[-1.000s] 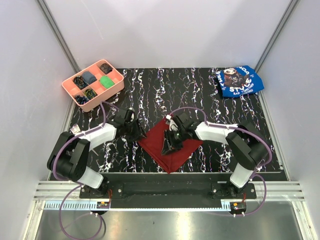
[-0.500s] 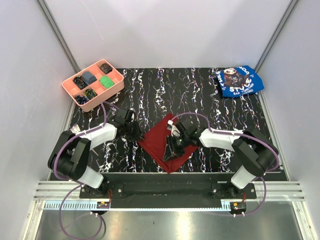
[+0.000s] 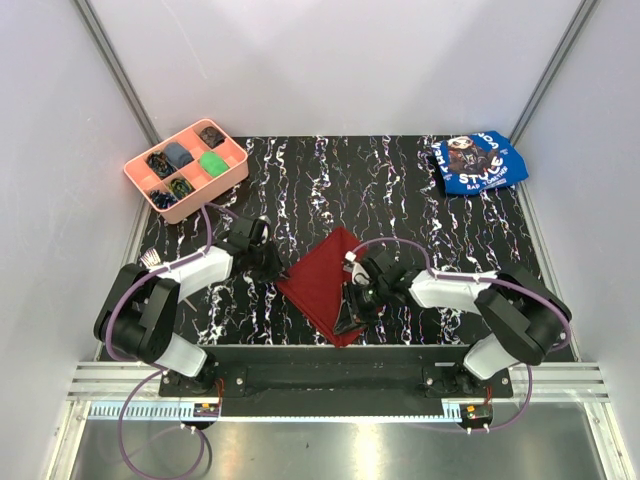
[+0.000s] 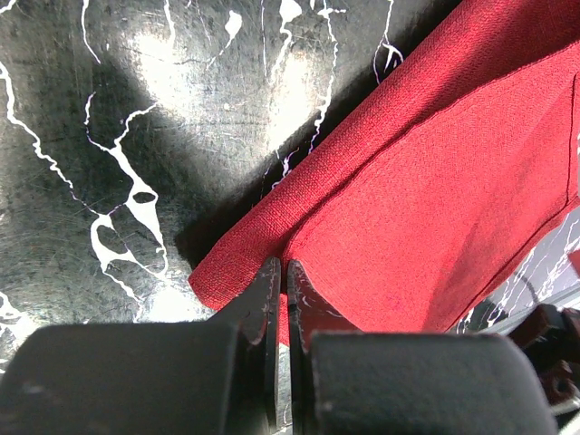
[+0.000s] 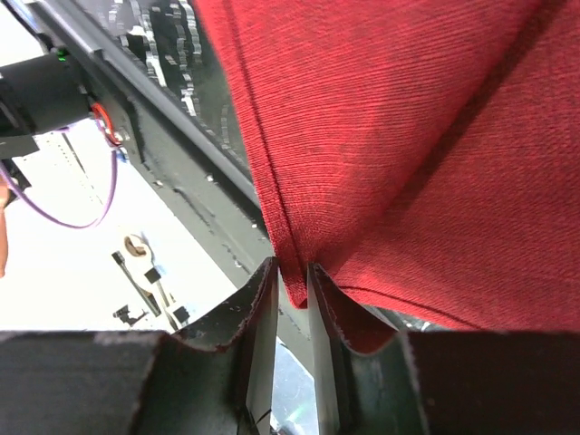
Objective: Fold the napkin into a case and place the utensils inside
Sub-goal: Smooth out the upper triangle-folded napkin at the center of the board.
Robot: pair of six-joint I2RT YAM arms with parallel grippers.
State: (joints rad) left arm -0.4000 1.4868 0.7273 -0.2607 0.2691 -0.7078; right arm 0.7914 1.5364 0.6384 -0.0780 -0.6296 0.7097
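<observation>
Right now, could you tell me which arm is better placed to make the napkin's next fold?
Probably right: the right hand grips a lifted napkin corner, while the left hand holds the left corner low.

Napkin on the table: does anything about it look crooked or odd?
The napkin lies diagonal on the table, half folded, one corner near the front edge. The left pincer pinches its left corner; the right pincer pinches a lifted fold.
</observation>
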